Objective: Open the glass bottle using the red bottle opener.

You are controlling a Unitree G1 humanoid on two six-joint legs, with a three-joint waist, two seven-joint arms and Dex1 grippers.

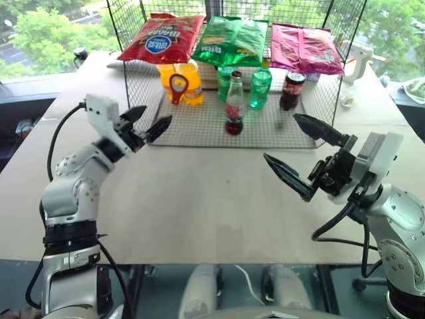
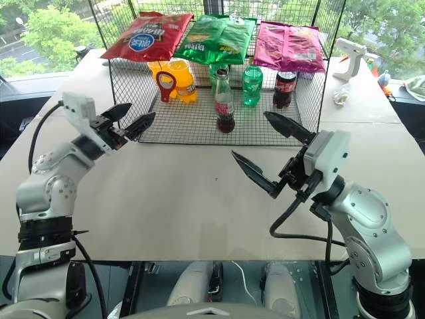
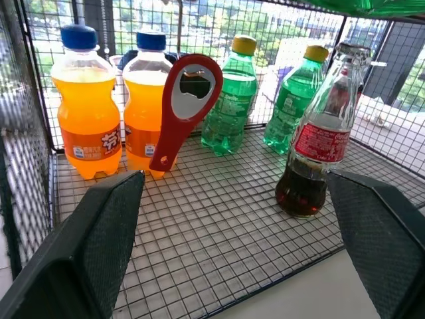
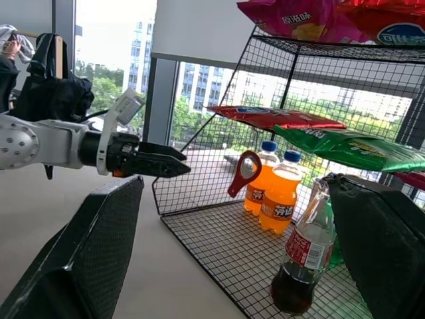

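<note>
Inside the wire rack (image 1: 199, 136), the glass bottle (image 1: 234, 106) is stood up front, flanked by two orange soda bottles (image 3: 86, 113), two green bottles (image 3: 232, 100) and one dark cola bottle (image 1: 291, 90). The red bottle opener (image 1: 178, 88) hangs in front of the orange pair. Three chip bags (image 1: 232, 40) are laid on the shelf above, and both the left gripper (image 1: 145, 123) and right gripper (image 1: 302, 153) are held wide, empty, short of the rack.

A tan bench (image 1: 199, 199) carries a black wire rack (image 1: 199, 133) at its far side, and the near stretch in front of the rack is bare board. On the rack's mesh floor stand two orange soda bottles (image 1: 182, 81) with the red bottle opener (image 1: 178, 88) hanging upright in front of them, two green bottles (image 1: 259, 88) further along, the glass bottle (image 1: 234, 106) in front of those, and a dark plastic bottle (image 1: 291, 90) at the far end. Three crisp bags (image 1: 232, 40) lie on the rack's middle shelf, and beyond the rack's dark-bottle end a white glue gun (image 2: 350, 54) rests on the bench.
</note>
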